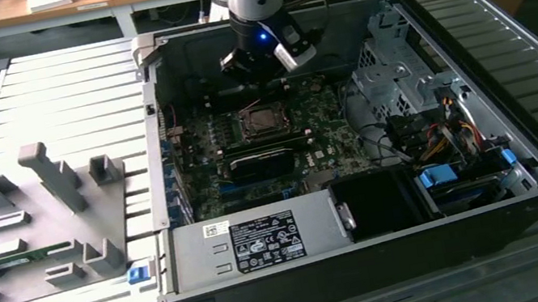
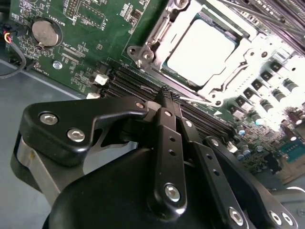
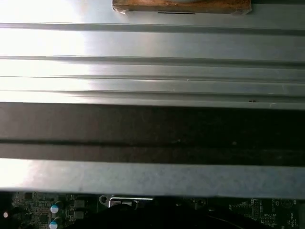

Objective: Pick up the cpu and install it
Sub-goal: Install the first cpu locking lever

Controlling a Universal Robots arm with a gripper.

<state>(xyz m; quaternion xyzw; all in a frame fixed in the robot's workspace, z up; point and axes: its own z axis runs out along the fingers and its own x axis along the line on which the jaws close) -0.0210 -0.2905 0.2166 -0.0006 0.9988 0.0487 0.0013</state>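
The cpu (image 2: 200,52) lies flat in its socket on the green motherboard (image 2: 90,43), silvery metal top facing up and glaring bright in the second wrist view. It is square, so no long axis stands out; its edges run parallel to the metal socket frame (image 2: 157,43) around it. In the exterior view the cpu (image 1: 261,120) sits near the middle of the open computer case (image 1: 376,264), just below the gripper (image 1: 258,71).

The jaws are closed together with nothing between them; their black fingers (image 2: 167,124) meet in a narrow tip hanging above the dark memory slots (image 2: 138,83) beside the socket, apart from the chip. The linkage is matte black with shiny screw heads.

A round silver coin cell (image 2: 45,32) sits on the board well away from the socket. On the ribbed metal worktop (image 1: 52,97), at the exterior view's left of the case, stands a grey plastic fixture plate (image 1: 42,230) with upright blocks.
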